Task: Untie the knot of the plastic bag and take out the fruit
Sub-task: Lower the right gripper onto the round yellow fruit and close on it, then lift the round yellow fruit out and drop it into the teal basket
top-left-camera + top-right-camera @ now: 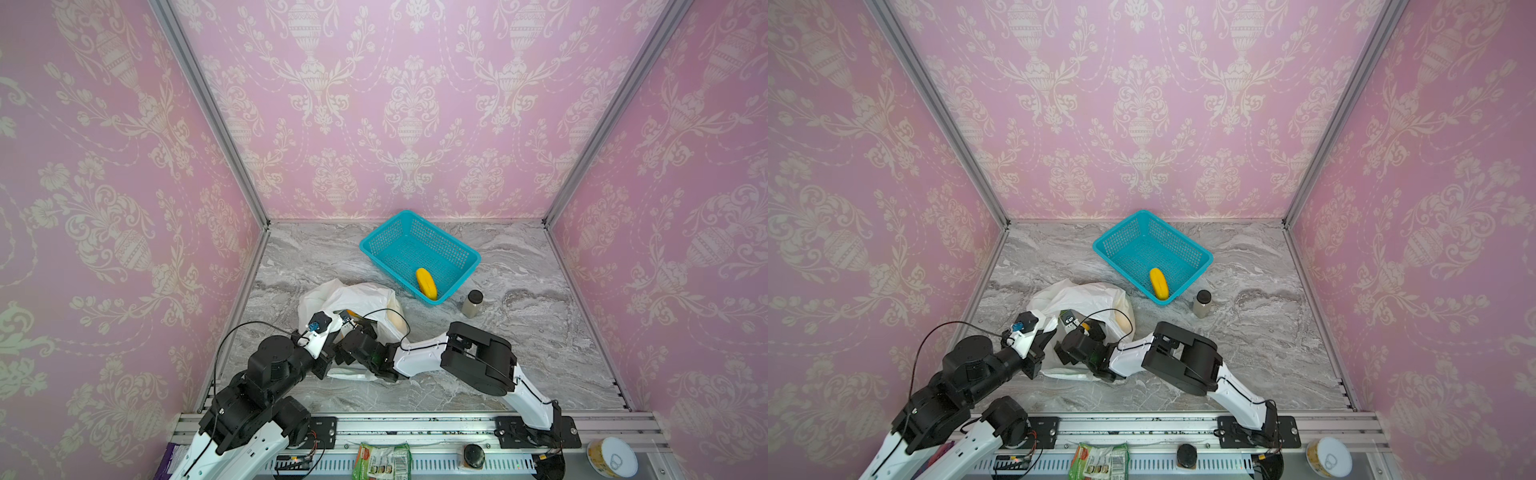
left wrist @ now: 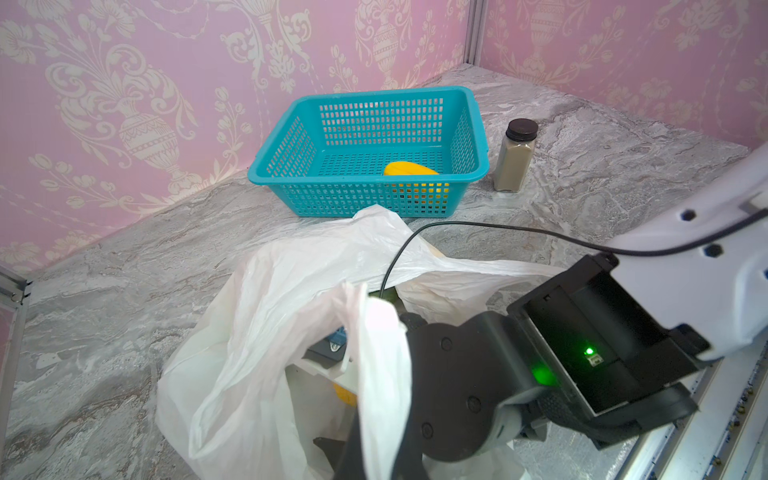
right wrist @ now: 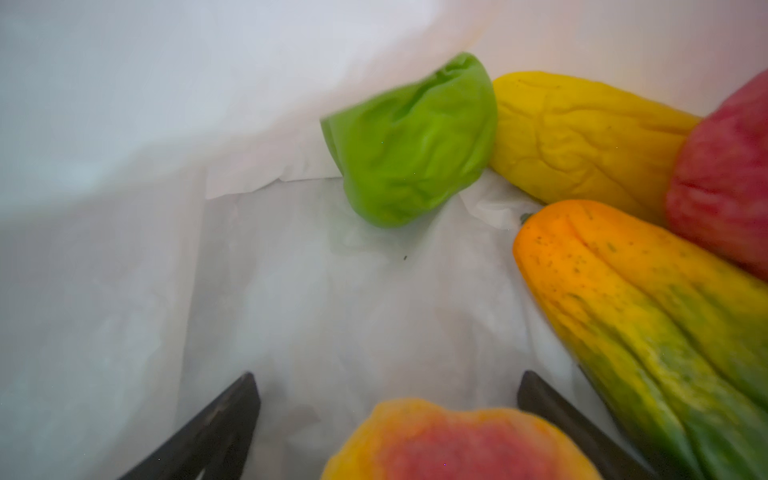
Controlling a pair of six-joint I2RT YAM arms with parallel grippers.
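plastic bag [image 1: 357, 297]: white | basket [image 2: 353, 201]: teal mesh | table [image 1: 519, 332]: grey marble | walls [image 1: 411, 104]: pink damask

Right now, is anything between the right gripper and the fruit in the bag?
Nothing visible. The right gripper is inside the bag, jaws open, and a red-orange fruit lies right between its fingers. The left gripper pinches the bag's rim, holding the mouth up.

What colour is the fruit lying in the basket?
Yellow. The fruit shows best in a top view.
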